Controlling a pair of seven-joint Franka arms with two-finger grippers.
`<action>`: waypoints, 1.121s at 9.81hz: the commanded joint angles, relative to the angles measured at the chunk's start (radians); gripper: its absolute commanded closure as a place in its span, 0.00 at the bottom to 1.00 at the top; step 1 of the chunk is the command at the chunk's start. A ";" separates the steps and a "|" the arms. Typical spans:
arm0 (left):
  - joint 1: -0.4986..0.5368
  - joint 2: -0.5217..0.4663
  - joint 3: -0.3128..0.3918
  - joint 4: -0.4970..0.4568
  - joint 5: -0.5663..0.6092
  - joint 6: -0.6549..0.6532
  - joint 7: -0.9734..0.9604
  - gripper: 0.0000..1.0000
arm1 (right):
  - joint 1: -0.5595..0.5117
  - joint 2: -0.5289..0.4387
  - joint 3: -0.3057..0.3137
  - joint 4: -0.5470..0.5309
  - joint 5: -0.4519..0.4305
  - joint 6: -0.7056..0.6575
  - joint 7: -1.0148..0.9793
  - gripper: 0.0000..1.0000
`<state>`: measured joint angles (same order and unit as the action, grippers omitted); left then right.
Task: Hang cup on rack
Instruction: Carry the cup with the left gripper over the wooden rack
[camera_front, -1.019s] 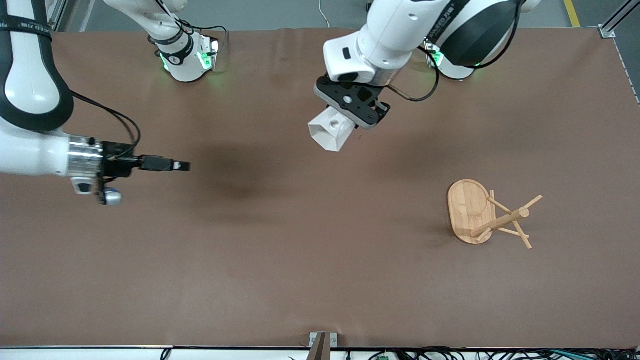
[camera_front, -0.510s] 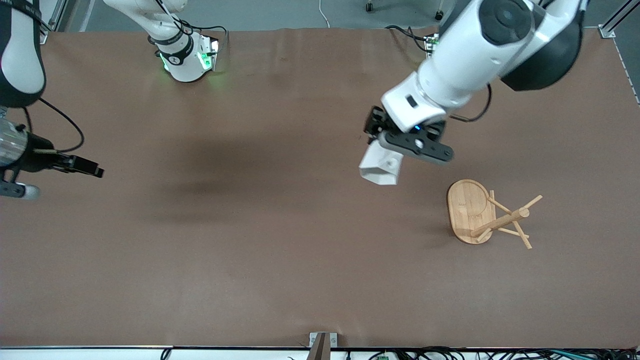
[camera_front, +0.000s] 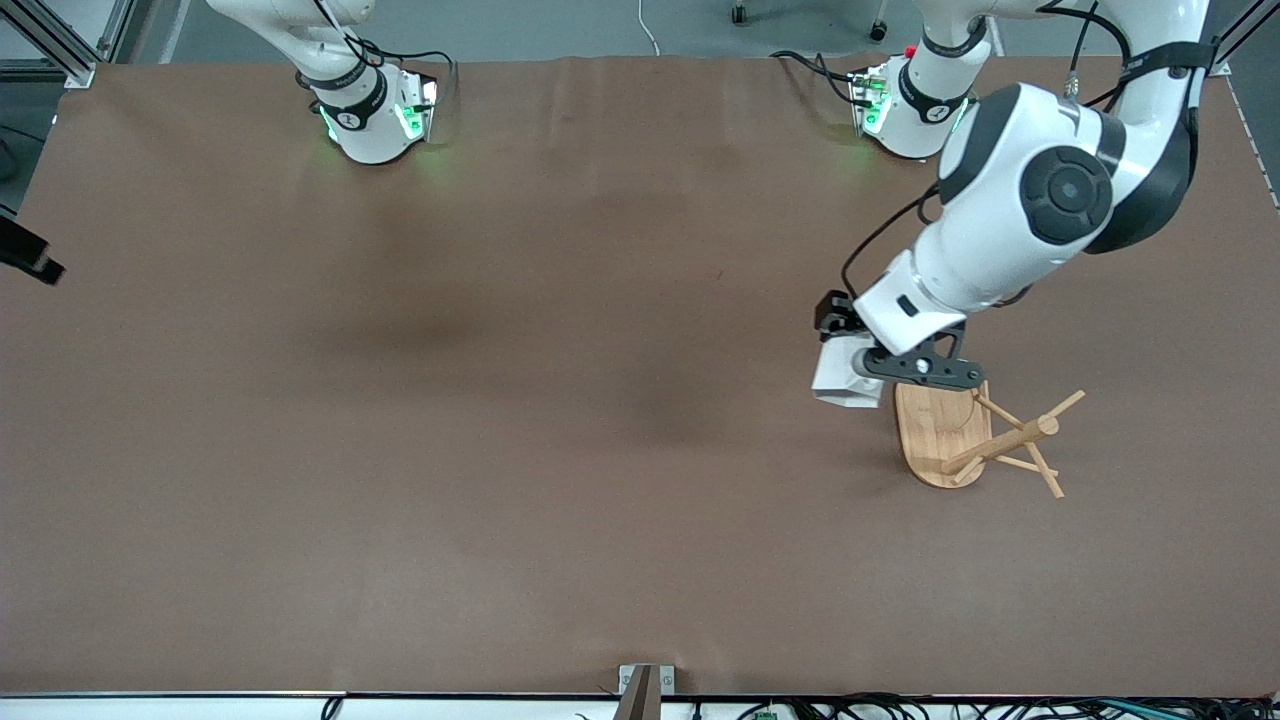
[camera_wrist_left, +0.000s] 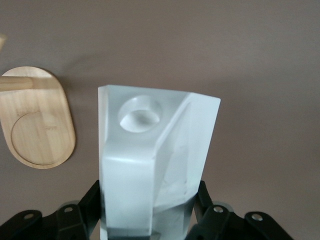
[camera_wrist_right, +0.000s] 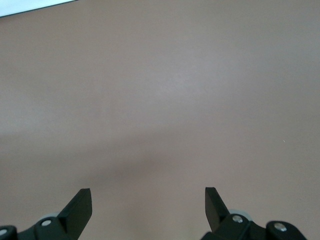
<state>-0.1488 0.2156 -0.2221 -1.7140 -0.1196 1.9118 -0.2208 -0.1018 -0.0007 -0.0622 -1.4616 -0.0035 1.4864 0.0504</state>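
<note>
The white faceted cup (camera_front: 845, 378) is held in the air by my left gripper (camera_front: 872, 362), just beside the rack's oval base, toward the right arm's end of it. In the left wrist view the black fingers (camera_wrist_left: 85, 200) clamp the cup (camera_wrist_left: 155, 150) on both sides, and the handle's round hole (camera_wrist_left: 141, 114) faces the camera. The bamboo rack (camera_front: 1000, 440) stands on the table with its pegs angled outward. Its base (camera_wrist_left: 37, 125) and part of the post (camera_wrist_left: 15, 83) show in the left wrist view. My right gripper (camera_wrist_right: 147, 192) is open and empty over bare table.
The brown table mat (camera_front: 560, 450) spreads around the rack. Only a dark tip of the right gripper (camera_front: 30, 262) shows at the right arm's end of the table. Both arm bases (camera_front: 375, 110) stand along the edge farthest from the front camera.
My left gripper has carried the cup from over the table's middle to beside the rack's base. The right arm has drawn back toward its end, almost out of the front view.
</note>
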 joint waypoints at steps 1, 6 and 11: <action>-0.002 -0.035 0.058 -0.114 -0.038 0.096 0.015 1.00 | 0.010 0.013 0.007 0.017 -0.003 -0.040 0.029 0.00; -0.003 -0.015 0.138 -0.180 -0.055 0.164 0.052 1.00 | 0.010 0.011 0.005 0.007 0.002 -0.025 0.025 0.00; -0.002 -0.005 0.181 -0.188 -0.055 0.164 0.158 1.00 | 0.011 0.014 0.007 0.013 -0.006 -0.018 0.013 0.00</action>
<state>-0.1465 0.2016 -0.0492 -1.8731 -0.1584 2.0507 -0.0887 -0.0931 0.0147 -0.0565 -1.4521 -0.0029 1.4657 0.0604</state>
